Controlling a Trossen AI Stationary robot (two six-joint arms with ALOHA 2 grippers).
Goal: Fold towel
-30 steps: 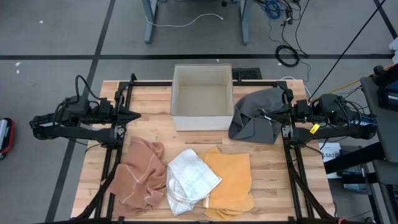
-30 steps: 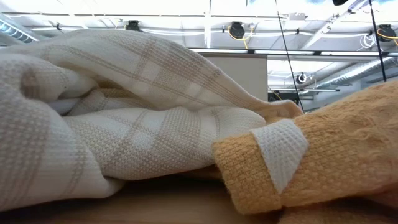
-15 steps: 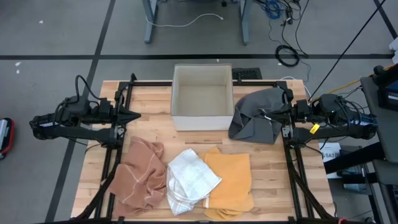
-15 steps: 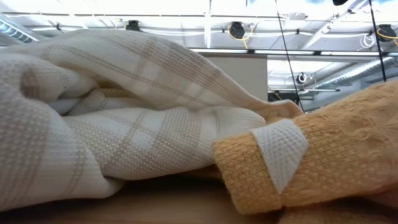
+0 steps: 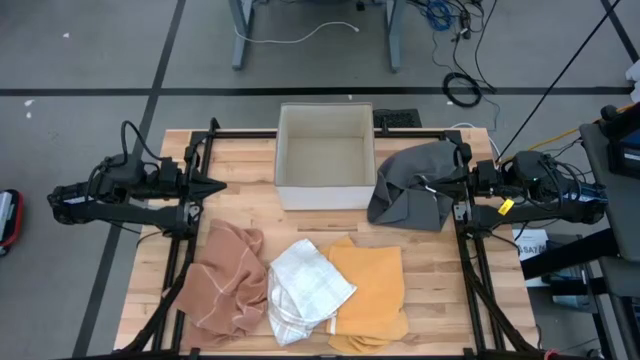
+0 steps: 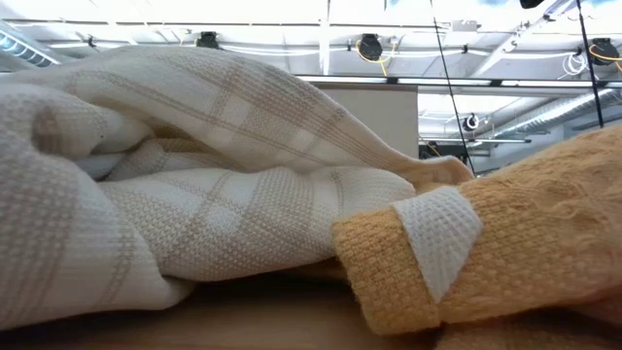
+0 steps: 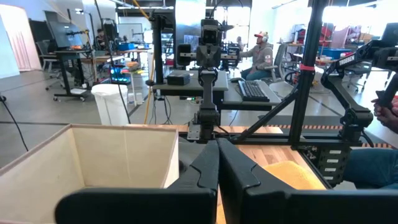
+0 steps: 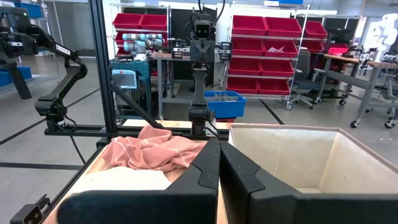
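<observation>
Four towels lie crumpled on the wooden table (image 5: 240,150): a pink one (image 5: 222,275) at the near left, a white checked one (image 5: 305,288) in the middle, an orange one (image 5: 370,285) to its right, and a grey one (image 5: 405,190) heaped at the right. The low view shows the white towel (image 6: 194,175) against the orange towel (image 6: 515,224). My left gripper (image 5: 218,186) is shut, level, at the left edge. My right gripper (image 5: 428,183) is shut, level, over the grey towel. Both wrist views show shut fingers (image 7: 217,162) (image 8: 219,158) with nothing between them.
An open white box (image 5: 325,155) stands at the middle of the far side, between the two grippers (image 7: 93,155) (image 8: 298,155). Black frame rails (image 5: 190,200) run along both sides of the table. People sit at desks in the room beyond (image 7: 258,53).
</observation>
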